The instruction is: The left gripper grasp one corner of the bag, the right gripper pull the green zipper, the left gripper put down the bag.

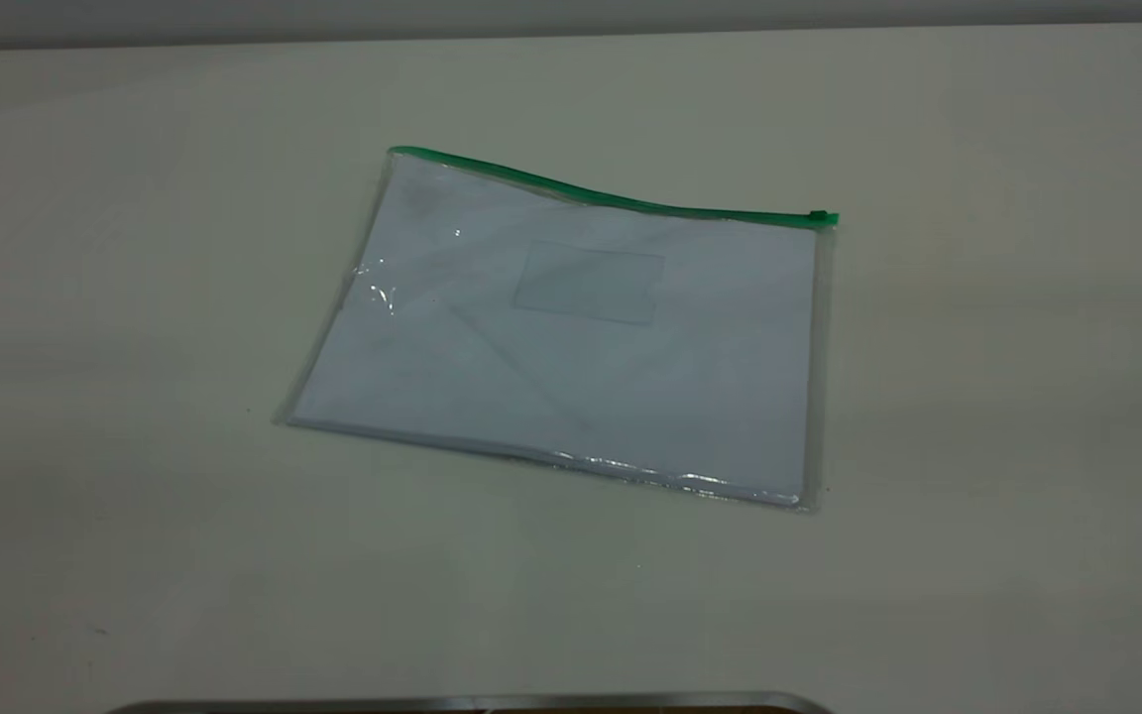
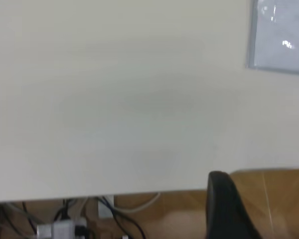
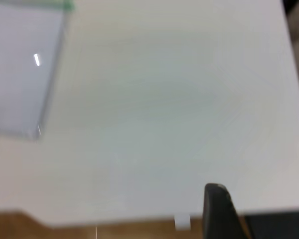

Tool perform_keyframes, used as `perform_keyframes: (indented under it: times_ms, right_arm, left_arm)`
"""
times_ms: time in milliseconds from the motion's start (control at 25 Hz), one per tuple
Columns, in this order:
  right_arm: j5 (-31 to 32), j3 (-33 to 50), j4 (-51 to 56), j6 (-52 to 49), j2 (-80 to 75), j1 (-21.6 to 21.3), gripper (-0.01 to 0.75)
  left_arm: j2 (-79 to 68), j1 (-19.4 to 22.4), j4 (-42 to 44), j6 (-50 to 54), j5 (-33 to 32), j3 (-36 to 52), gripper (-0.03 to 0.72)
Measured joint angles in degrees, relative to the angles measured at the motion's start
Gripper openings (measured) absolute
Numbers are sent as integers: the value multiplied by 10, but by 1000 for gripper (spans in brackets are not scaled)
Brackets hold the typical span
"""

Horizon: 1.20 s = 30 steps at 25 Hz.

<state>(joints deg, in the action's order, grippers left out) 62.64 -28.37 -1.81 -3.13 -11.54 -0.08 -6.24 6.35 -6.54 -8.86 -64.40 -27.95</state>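
In the exterior view the bag (image 1: 571,327) lay flat near the middle of the bench (image 1: 977,416), well apart from every edge. Neither arm appeared there. Its long axis ran across the bench from left to right, skewed a little so that the right end sat nearer the camera. The green zipper (image 1: 611,196) ran along the far long edge, sagging slightly toward the camera near its middle, with the slider tab (image 1: 819,217) at the far right corner. White paper showed through the clear plastic, and a small clear card pocket (image 1: 588,282) sat on the face, just below the zipper; no writing could be read on it. A dark curved rim was cut off by the picture's lower border and could not be identified.

In the left wrist view one finger (image 2: 226,206) of the left gripper (image 2: 266,209) and a sliver of the other showed, cut off by the frame, beyond the bench edge and above a wooden floor with cables (image 2: 89,219). How far it was open I cannot tell; it held nothing visible. One corner of the bag lay well apart from it.

In the right wrist view one finger (image 3: 219,211) of the right gripper (image 3: 261,214) showed at the bench edge, its opening likewise impossible to judge. The bag's zipper-end corner lay well away.
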Motion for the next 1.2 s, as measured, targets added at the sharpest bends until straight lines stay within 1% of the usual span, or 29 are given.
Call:
perform_keyframes:
  times_ms: [240, 1200]
  right_arm:
    - [10, 0, 1, 0, 120, 0, 435]
    - [13, 0, 5, -1, 125, 1, 435]
  left_arm:
    - [64, -2, 0, 0, -6, 0, 447]
    - [73, -2, 0, -1, -11, 0, 447]
